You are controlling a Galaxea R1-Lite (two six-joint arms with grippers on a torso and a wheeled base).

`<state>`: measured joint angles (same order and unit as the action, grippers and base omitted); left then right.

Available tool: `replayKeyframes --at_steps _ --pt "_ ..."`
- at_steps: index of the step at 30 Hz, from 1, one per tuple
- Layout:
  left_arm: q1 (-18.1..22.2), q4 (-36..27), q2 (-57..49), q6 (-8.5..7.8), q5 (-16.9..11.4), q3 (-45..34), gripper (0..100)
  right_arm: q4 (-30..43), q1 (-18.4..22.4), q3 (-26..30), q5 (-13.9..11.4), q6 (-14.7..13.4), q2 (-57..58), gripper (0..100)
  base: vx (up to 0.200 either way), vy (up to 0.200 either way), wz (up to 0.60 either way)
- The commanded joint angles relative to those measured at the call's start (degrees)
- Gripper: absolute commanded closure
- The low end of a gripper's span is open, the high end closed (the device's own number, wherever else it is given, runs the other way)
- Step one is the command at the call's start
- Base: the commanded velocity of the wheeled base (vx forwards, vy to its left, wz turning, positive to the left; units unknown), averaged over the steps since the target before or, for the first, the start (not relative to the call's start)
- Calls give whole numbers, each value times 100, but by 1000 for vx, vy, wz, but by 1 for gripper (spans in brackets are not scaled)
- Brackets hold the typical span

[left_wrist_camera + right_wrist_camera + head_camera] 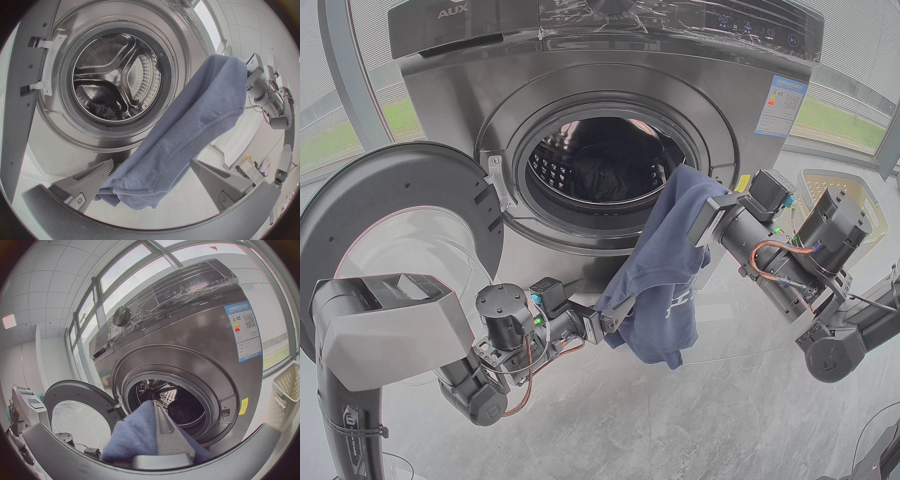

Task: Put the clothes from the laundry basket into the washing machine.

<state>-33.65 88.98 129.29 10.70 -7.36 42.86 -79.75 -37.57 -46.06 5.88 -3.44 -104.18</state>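
A blue shirt hangs in front of the washing machine, just below and right of the drum opening. My right gripper is shut on the shirt's top edge at the right rim of the opening; its dark finger presses into the blue cloth. Lower down, my left gripper stands open, and the shirt's lower fold lies between its spread fingers. Dark clothes lie inside the drum.
The round machine door stands swung open on the left, close to my left arm. A beige laundry basket sits on the floor to the right of the machine, behind my right arm. Grey floor lies in front.
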Motion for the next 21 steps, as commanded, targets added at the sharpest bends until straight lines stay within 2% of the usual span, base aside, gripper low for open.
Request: replayKeyframes --at_steps 1,15,21 --pt "-2 5 158 -7 7 -50 0 21 39 -193 1 -8 -173 100 0 0 0" --pt "7 14 553 -60 16 3 0 21 31 -272 1 -8 -234 100 0 0 0" --pt "16 14 1001 -139 16 407 0 47 13 -246 1 1 -208 100 0 0 0"
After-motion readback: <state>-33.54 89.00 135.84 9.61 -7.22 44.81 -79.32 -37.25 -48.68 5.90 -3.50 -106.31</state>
